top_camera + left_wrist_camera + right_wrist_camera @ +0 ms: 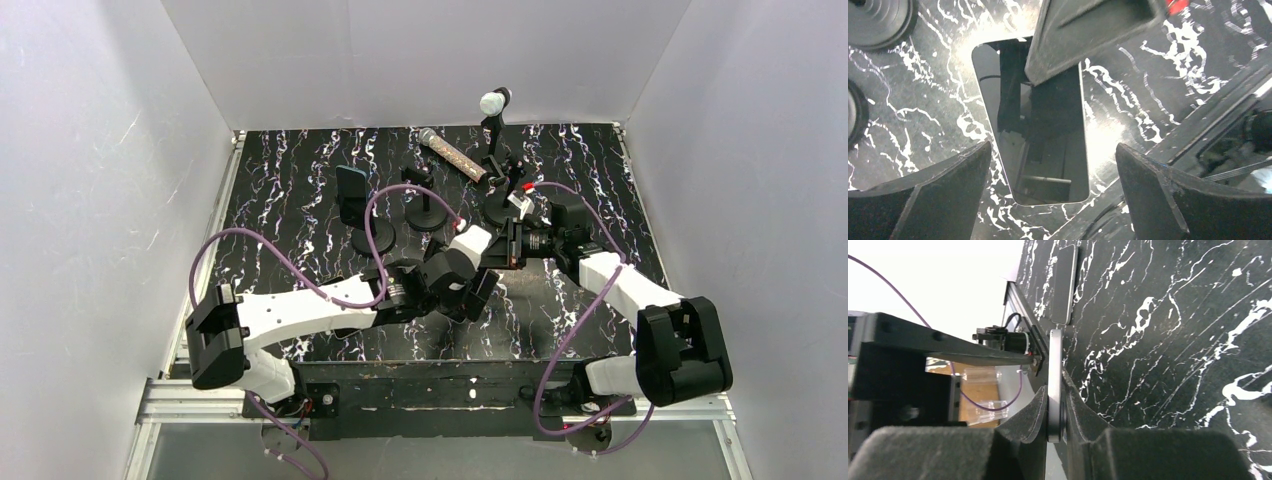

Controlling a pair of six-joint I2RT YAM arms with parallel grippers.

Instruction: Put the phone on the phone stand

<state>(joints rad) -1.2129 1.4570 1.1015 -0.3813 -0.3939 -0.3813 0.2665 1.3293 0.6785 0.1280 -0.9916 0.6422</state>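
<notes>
The phone (1048, 130) is a dark slab with a glossy screen. In the left wrist view it lies lengthwise between my open left fingers, well above the black marbled table (923, 100). My left gripper (1054, 150) is open, its fingers standing apart on either side of the phone's near end without touching it. My right gripper (1054, 385) is shut on the phone (1055, 355), seen edge-on, and its finger (1088, 30) covers the phone's far end. In the top view both grippers, left (478, 290) and right (510, 245), meet mid-table and hide the phone. A black phone stand (352, 195) stands at the back left.
A second small stand (428, 203) on a round base is beside the first. A microphone (450, 152) lies at the back, and a mic stand (495, 110) rises behind it. Round stand bases (878, 20) show at the left wrist view's top left. White walls enclose the table.
</notes>
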